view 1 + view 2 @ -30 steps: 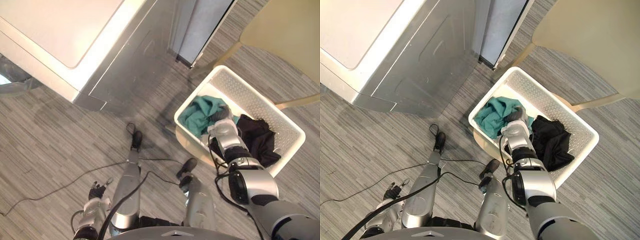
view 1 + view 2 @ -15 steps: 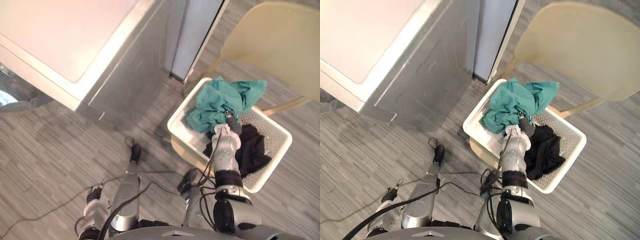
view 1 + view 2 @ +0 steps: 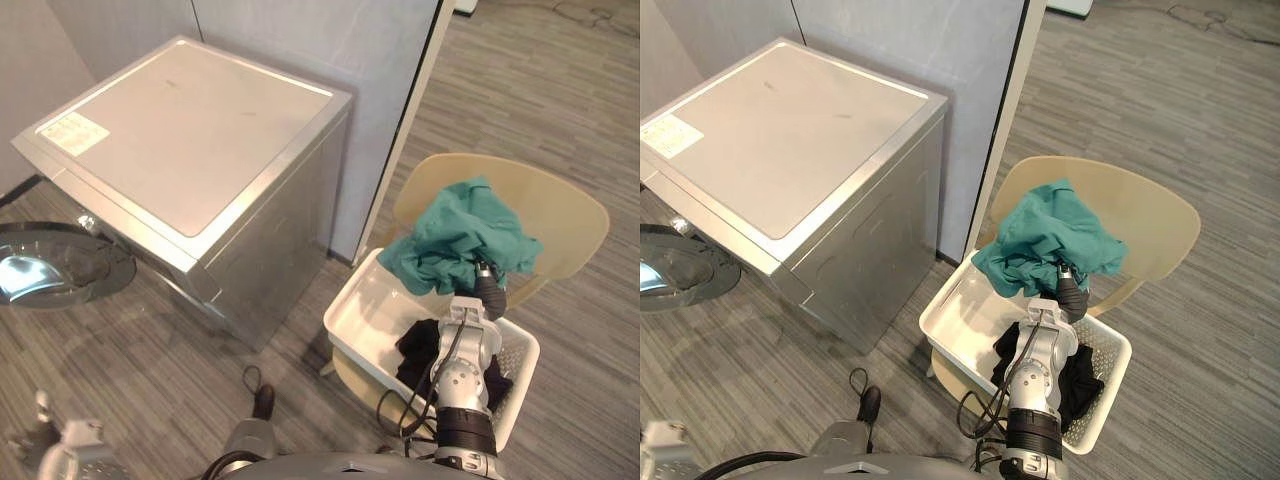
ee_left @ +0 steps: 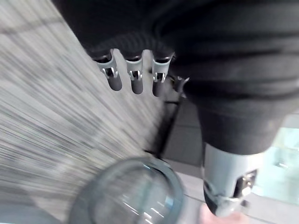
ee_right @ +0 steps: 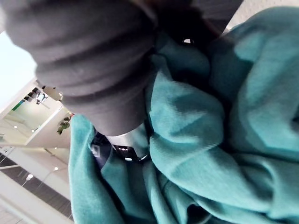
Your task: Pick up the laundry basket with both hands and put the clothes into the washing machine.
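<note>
Bright even indoor light; pale glare on washing machine (image 3: 190, 140) top; soft shadows on floor (image 3: 150, 335).

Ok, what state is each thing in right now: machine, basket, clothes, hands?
washing machine: round door swung open.
laundry basket: on the seat of the chair, neither hand on it.
teal garment: up above the basket, bunched over the right hand.
black garment: lying in the basket.
left hand: open, fingers holding nothing.
</note>
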Controlling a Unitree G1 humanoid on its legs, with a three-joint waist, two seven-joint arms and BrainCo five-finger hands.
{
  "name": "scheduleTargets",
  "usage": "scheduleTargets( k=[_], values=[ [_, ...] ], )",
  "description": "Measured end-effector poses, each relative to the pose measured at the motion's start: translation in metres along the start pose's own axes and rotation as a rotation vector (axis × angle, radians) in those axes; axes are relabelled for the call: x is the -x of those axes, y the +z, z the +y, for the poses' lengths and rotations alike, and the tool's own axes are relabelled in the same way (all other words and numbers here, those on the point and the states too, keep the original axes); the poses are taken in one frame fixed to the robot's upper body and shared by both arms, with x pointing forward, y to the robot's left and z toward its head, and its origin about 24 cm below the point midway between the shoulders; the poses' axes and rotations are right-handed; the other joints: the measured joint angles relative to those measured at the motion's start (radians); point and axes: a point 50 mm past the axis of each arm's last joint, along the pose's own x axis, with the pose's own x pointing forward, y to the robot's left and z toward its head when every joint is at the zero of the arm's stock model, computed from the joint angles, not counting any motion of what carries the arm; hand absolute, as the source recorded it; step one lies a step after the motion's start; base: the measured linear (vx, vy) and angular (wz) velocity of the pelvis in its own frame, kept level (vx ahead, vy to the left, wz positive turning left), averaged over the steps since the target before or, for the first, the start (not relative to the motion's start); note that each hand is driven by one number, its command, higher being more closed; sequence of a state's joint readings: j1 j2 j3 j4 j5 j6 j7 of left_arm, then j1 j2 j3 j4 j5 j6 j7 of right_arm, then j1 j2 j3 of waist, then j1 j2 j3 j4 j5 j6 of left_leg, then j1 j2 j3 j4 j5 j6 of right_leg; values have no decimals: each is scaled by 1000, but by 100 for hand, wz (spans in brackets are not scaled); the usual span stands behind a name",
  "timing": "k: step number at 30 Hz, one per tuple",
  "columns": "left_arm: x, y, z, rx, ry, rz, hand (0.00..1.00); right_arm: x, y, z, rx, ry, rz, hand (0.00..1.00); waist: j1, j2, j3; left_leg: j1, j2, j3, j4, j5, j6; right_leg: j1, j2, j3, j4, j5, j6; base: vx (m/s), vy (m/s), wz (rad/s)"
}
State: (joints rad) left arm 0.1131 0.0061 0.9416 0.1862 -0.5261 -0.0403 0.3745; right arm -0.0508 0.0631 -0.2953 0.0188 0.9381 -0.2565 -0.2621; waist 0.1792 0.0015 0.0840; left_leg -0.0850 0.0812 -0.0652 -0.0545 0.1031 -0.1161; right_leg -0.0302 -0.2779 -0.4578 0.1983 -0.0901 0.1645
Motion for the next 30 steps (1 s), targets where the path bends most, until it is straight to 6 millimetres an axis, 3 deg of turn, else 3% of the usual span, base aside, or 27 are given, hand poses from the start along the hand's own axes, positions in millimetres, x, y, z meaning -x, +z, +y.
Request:
scheduleTargets(
  k=[1, 3, 6, 11, 14, 15, 19, 27, 30],
  values=[
    [1, 13, -7, -4, -18, -62, 0, 2, 3, 0, 1, 6, -7, 100, 2, 1, -11, 0, 0, 3, 0, -1, 2, 3, 1, 0, -8, 6, 2, 34, -4, -7],
    [15, 61, -29, -2, -70, -299, 0, 7, 11, 7, -4, 68, -27, 100, -7, 4, -22, 22, -4, 13, 2, -7, 6, 35, 3, 3, -38, 22, 4, 21, 2, -10],
    [40, 99, -51, -34, -112, -530, 0, 14, 17, 15, -5, 126, -33, 100, -22, 9, -45, 38, -4, 35, 13, -22, 10, 54, 5, 11, -62, 36, 5, -22, 0, -16],
    [83, 118, -92, -41, -283, -715, 0, 22, 9, 23, 4, 193, 24, 100, -44, 23, -83, 70, 1, 77, 28, -48, 9, 65, 16, 66, -88, 42, 0, -27, -8, -31],
    [127, 111, -126, -62, -596, -760, 0, 34, 3, 37, 4, 293, 81, 100, -71, 33, -92, 77, 5, 107, 37, -59, 9, 62, 24, 102, -110, 68, 0, -14, -2, -39],
    [148, 100, -141, -82, -809, -733, 0, 41, -1, 45, 0, 357, 115, 100, -83, 34, -92, 91, 7, 134, 38, -65, 9, 55, 27, 130, -116, 80, 2, -4, 4, -48],
    [182, 74, -164, -98, -1191, -616, 0, 54, -14, 63, 8, 508, 213, 100, -129, 33, -92, 105, 18, 205, 64, -97, 8, 39, 41, 209, -148, 107, -1, -11, 3, -58],
    [230, 3, -203, -223, -1586, -353, 0, 64, -22, 71, 56, 607, 276, 100, -177, 33, -90, 125, 17, 265, 70, -117, 7, 26, 46, 277, -161, 124, -2, -1, 5, -24],
    [248, -8, -213, -256, -1683, -348, 0, 67, -26, 73, 52, 621, 295, 100, -189, 31, -89, 129, 17, 277, 70, -123, 7, 22, 46, 287, -161, 125, -3, -8, 8, -13]
  ],
)
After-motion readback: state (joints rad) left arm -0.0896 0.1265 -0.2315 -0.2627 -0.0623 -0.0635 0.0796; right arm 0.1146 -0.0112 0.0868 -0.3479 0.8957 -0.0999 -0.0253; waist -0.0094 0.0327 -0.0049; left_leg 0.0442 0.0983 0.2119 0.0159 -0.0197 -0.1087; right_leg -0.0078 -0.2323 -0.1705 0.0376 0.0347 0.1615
